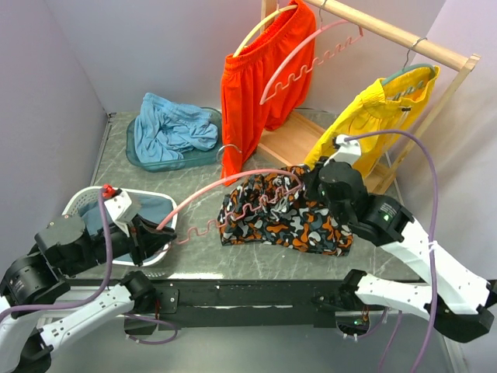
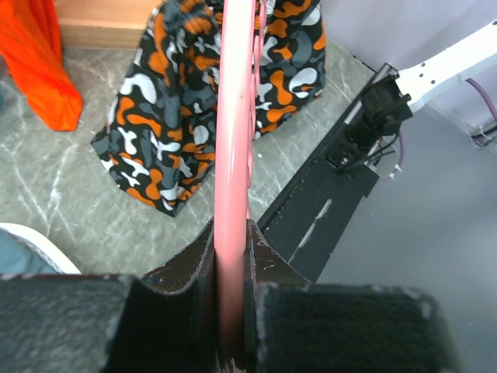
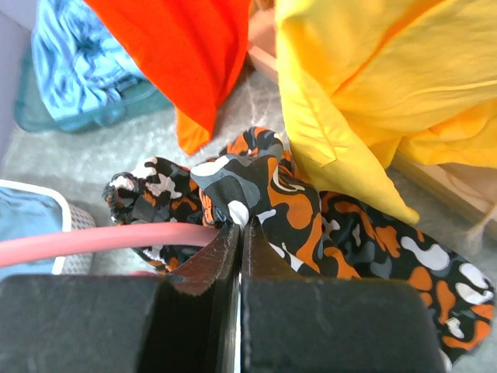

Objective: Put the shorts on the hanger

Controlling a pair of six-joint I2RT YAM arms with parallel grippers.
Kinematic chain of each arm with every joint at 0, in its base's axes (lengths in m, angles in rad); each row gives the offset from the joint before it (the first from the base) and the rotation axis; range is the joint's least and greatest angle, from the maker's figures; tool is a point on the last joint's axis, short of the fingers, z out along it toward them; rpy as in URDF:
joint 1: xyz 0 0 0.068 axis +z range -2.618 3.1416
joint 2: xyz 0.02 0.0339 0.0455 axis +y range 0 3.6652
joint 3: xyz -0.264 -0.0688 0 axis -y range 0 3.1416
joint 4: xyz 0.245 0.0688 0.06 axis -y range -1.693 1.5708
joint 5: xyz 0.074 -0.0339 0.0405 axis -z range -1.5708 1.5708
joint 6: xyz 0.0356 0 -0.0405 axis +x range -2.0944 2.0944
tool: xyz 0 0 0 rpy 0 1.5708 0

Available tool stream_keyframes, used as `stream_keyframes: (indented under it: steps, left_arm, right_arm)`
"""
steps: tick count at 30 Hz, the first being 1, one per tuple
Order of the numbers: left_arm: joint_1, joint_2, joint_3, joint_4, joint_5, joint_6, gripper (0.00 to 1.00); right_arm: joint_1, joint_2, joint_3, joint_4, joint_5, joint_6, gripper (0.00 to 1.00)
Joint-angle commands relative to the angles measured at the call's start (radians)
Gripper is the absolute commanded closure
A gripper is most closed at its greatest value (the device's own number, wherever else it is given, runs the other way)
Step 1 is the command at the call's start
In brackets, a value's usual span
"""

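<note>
A white basket (image 1: 74, 203) holding blue cloth sits at the near left of the grey marbled desk (image 1: 116, 155). Just right of it, the left claw (image 2: 231, 233) is clamped on one end of the hanger (image 2: 233, 116), a thin pink one with its fingers pressed on either side of the rod. Farther back on the left, a teal tray (image 1: 163, 165) holds a crumpled blue garment (image 1: 175, 128).

The hanger reaches rightward across the desk from the left claw, and its far end lies on or in the shorts (image 1: 279, 217). These camouflage-print shorts lie bunched near the middle of the desk. The right claw (image 3: 239, 233) is at their far right edge, its fingers together and pinching the fabric just beside the pink rod.

Beyond the shorts stands a wooden rack (image 1: 404, 35). Plain orange shorts (image 1: 256, 85) hang on it from a cream hanger (image 1: 260, 27), their hem dropping close to the camouflage cloth. Next along the rail hangs a second, bare pink hanger (image 1: 314, 62). At the right, yellow shorts (image 1: 373, 116) hang low, crowding just above the right claw.
</note>
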Motion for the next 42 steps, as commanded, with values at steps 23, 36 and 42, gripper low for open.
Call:
stream_keyframes:
  steps: [23,36,42]
  left_arm:
    - [0.054,-0.201,-0.051,0.089,-0.087,-0.002,0.99]
    - [0.215,-0.250,-0.027,0.116,-0.120,0.021,0.99]
    - [0.224,-0.312,-0.027,0.093,-0.240,0.019,0.99]
  right_arm:
    - [0.147,0.540,0.804,-0.305,0.023,-0.242,1.00]
    - [0.273,0.677,1.016,-0.354,-0.232,-0.456,1.00]
    - [0.258,0.708,1.080,-0.416,-0.048,-0.441,1.00]
